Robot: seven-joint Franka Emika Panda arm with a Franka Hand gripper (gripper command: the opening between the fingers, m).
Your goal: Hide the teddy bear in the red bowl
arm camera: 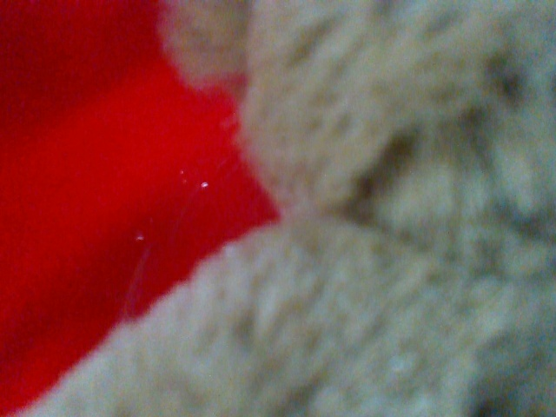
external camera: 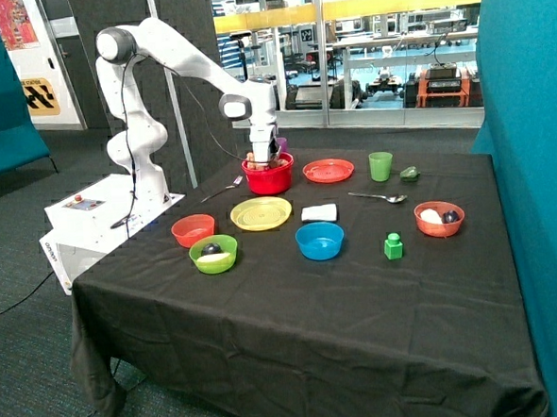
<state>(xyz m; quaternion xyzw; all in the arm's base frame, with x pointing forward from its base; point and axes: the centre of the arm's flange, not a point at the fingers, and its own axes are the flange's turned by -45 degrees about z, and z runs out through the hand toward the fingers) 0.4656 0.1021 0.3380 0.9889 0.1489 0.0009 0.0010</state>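
Note:
The red bowl [external camera: 268, 177] stands at the far side of the black table, behind the yellow plate. My gripper [external camera: 265, 156] reaches straight down into it, its tip below the rolled rim. In the wrist view the teddy bear [arm camera: 373, 261] fills most of the picture as tan plush, very close to the camera. It lies against the bowl's red inside [arm camera: 95, 200]. From outside, tan plush shows at the rim on both sides of the gripper.
Around the red bowl are a fork [external camera: 222, 189], a yellow plate [external camera: 261, 213], an orange-red plate [external camera: 328, 170] and a green cup [external camera: 381, 165]. Nearer the front stand orange [external camera: 193, 230], green [external camera: 213, 254] and blue [external camera: 319, 240] bowls and a green block [external camera: 393, 247].

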